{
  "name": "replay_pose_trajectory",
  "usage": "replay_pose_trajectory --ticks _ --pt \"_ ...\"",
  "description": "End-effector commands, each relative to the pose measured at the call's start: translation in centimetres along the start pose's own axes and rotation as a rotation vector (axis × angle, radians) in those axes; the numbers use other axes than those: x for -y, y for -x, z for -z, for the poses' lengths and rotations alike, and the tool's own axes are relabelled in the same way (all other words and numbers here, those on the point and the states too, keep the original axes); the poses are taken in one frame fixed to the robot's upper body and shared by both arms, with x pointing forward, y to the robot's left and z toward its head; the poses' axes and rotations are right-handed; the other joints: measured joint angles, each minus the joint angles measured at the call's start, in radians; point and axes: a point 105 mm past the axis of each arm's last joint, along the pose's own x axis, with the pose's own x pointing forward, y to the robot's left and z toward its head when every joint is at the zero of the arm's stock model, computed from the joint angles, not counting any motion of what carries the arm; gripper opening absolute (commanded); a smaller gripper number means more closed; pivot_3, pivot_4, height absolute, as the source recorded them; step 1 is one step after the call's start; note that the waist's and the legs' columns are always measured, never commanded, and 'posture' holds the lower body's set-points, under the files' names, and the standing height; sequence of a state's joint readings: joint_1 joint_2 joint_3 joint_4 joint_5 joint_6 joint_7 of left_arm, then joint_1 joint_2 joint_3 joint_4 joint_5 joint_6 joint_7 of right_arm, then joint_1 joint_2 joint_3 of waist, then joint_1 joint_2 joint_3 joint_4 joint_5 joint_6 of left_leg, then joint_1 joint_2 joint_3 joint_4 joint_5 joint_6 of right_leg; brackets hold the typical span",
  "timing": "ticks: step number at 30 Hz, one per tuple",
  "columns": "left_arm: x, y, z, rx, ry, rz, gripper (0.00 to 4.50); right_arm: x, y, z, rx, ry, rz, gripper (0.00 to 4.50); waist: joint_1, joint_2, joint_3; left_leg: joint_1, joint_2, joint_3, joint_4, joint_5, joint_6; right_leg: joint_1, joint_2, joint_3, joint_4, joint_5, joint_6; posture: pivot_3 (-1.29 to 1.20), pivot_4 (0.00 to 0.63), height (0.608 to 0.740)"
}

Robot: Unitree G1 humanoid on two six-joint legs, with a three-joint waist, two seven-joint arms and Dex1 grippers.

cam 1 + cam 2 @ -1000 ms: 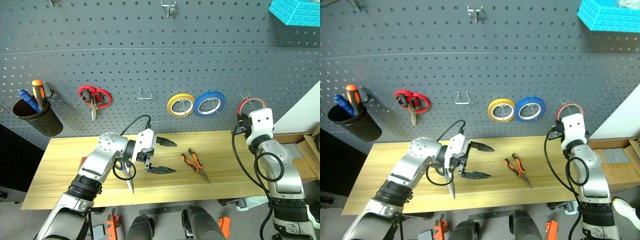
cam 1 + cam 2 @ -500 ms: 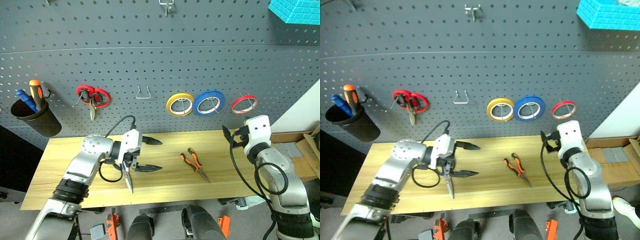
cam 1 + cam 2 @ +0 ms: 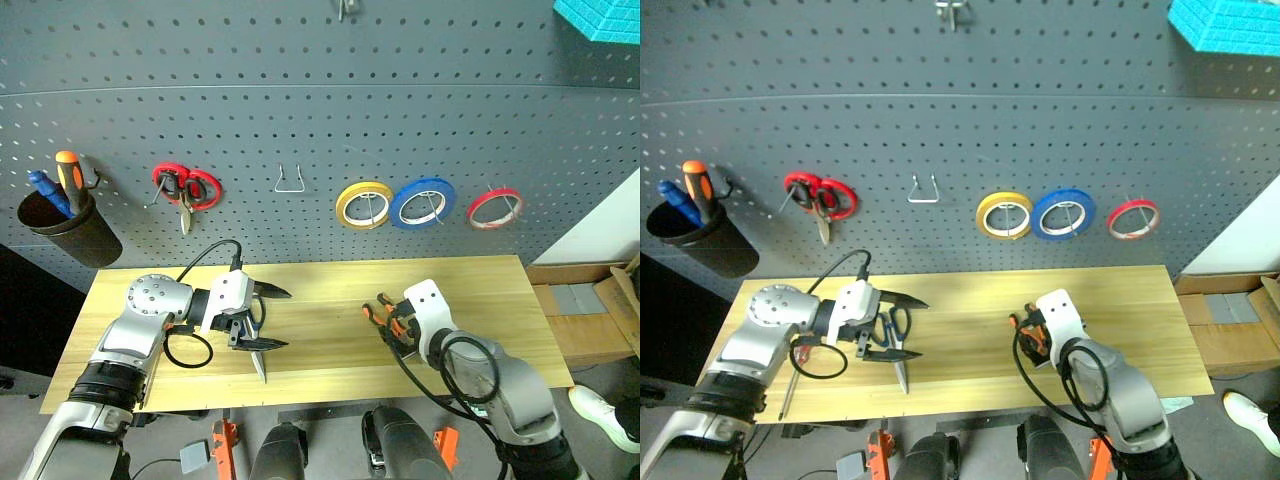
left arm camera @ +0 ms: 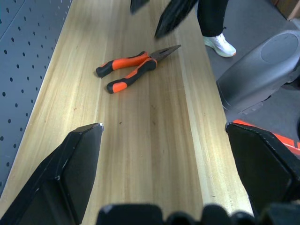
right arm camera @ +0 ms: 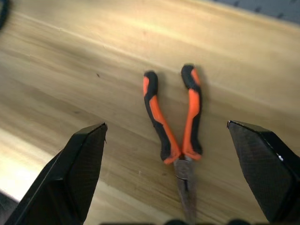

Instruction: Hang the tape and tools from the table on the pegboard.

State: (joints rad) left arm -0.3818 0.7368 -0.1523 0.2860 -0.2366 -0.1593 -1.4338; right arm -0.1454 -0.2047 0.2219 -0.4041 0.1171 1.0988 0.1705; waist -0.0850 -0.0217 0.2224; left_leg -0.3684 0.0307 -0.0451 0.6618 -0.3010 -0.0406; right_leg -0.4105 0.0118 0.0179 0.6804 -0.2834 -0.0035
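Spread wide and empty, the right gripper (image 5: 171, 178) angles down just over the orange-and-black pliers (image 5: 176, 117) on the light wooden table (image 3: 480, 300). Left gripper (image 3: 268, 318), also wide open, holds nothing beside the blue-handled scissors (image 3: 895, 335). Farther back, the thin red tape ring (image 3: 494, 207) hangs on the grey pegboard (image 3: 300, 120); a black cup (image 3: 60, 230) there holds 2 tools.

Between the wide-open right gripper fingers, orange-and-black pliers (image 4: 133, 67) lie flat on the table (image 4: 154, 136).

Non-task items hung along the wall

Red-handled scissors (image 3: 184, 190), a yellow roll (image 3: 363, 205) and a blue roll (image 3: 421, 202) are hung on hooks; a black cup (image 3: 64, 233) is mounted far left, a turquoise basket (image 3: 600, 15) high right.
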Motion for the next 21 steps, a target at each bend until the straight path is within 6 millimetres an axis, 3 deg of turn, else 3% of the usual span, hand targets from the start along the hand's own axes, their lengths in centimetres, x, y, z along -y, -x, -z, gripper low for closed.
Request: replay_pose_trajectory --ticks 1,15,21 --pt "0.1 -0.4 -0.9 0.015 -0.037 0.021 4.5 0.1 -1.2 -0.1 0.011 0.013 0.033 4.46 0.0 0.0 0.006 0.0 0.0 0.0 0.0 0.0 0.0 0.0 0.0 0.0 0.0 0.0 0.0 -0.1 0.253 0.74" --pt "-0.1 -1.2 -2.0 0.033 -0.056 0.049 4.5 0.4 -4.3 1.2 -0.048 0.059 0.023 4.46 0.001 0.0 0.026 -0.013 0.0 -0.002 0.002 0.0 0.0 -0.011 -0.002 -0.002 0.002 0.0 -0.001 -0.09 0.284 0.74" --pt "-0.3 -1.0 -1.9 0.033 -0.051 0.025 4.5 0.8 -4.5 3.2 -0.118 0.034 0.019 4.46 0.001 -0.001 0.03 -0.013 0.0 -0.003 0.002 0.0 0.0 -0.011 -0.003 -0.002 0.002 0.0 -0.001 -0.08 0.283 0.74"
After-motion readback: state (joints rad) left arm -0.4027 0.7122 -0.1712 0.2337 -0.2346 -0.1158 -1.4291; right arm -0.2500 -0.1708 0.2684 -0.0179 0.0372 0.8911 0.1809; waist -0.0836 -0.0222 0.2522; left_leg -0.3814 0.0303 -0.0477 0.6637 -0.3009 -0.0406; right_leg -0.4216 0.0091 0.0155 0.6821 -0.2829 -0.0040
